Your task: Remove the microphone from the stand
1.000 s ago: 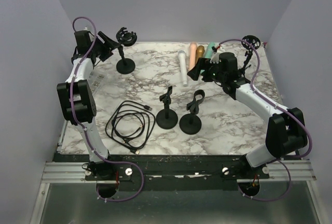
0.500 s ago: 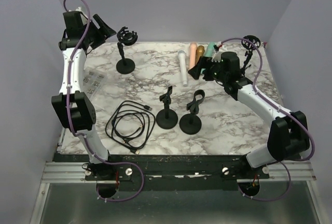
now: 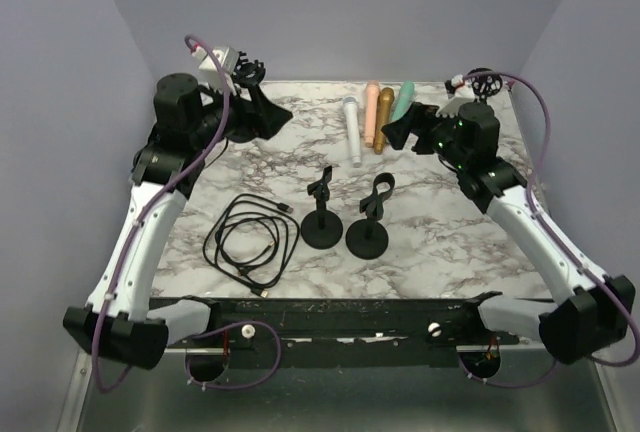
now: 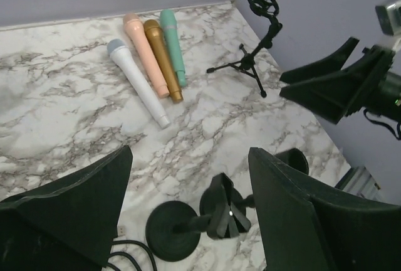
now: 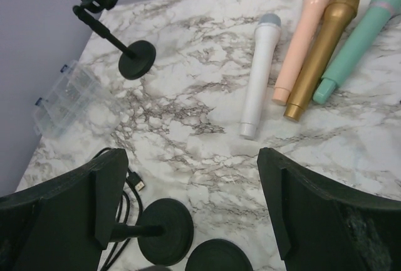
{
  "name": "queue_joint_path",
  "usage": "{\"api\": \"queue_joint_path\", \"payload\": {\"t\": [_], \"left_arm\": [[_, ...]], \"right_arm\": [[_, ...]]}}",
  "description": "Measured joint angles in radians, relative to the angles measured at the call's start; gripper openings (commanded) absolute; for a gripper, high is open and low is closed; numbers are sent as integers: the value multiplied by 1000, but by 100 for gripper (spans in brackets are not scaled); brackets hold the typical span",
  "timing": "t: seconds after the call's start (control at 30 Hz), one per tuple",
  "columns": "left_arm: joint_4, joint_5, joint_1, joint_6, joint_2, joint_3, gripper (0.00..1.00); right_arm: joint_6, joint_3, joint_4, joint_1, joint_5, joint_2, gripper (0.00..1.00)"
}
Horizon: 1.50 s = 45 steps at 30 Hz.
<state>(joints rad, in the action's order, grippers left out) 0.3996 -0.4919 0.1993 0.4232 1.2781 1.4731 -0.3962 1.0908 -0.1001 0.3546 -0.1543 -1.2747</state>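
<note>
Four microphones lie side by side at the back of the marble table: white (image 3: 353, 132), pink (image 3: 371, 112), gold (image 3: 383, 120) and teal (image 3: 402, 100). They also show in the left wrist view, white (image 4: 138, 76) nearest. Two round-base stands (image 3: 322, 214) (image 3: 369, 222) stand mid-table with empty clips. No stand in view holds a microphone. My left gripper (image 3: 265, 117) is open and empty at the back left, above the table. My right gripper (image 3: 400, 130) is open and empty just right of the microphones.
A round-base stand with a ring mount (image 5: 119, 45) stands at the back left. A tripod stand (image 3: 485, 82) stands at the back right. A coiled black cable (image 3: 250, 242) lies front left. A clear plastic box (image 5: 62, 98) sits at the left edge.
My left arm has swung from the back left corner inward toward the table. My right gripper has shifted slightly right. Nothing on the table has moved.
</note>
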Motion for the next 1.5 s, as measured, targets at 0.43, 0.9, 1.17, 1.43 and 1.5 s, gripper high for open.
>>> {"api": "queue_joint_path", "payload": {"t": [0.43, 0.9, 1.17, 1.43, 1.5], "left_arm": [[-108, 16, 51, -6, -629, -478, 80], [-82, 42, 52, 33, -986, -653, 83], [-63, 47, 52, 24, -970, -653, 84], [-92, 68, 52, 23, -1035, -726, 85], [-100, 76, 52, 23, -1043, -737, 85]], "right_arm": [[-59, -122, -264, 0, 153, 540, 95], [-137, -158, -555, 0, 227, 882, 93], [-146, -166, -532, 0, 239, 723, 94], [-146, -226, -468, 0, 227, 757, 97], [-145, -225, -463, 0, 251, 780, 97]]}}
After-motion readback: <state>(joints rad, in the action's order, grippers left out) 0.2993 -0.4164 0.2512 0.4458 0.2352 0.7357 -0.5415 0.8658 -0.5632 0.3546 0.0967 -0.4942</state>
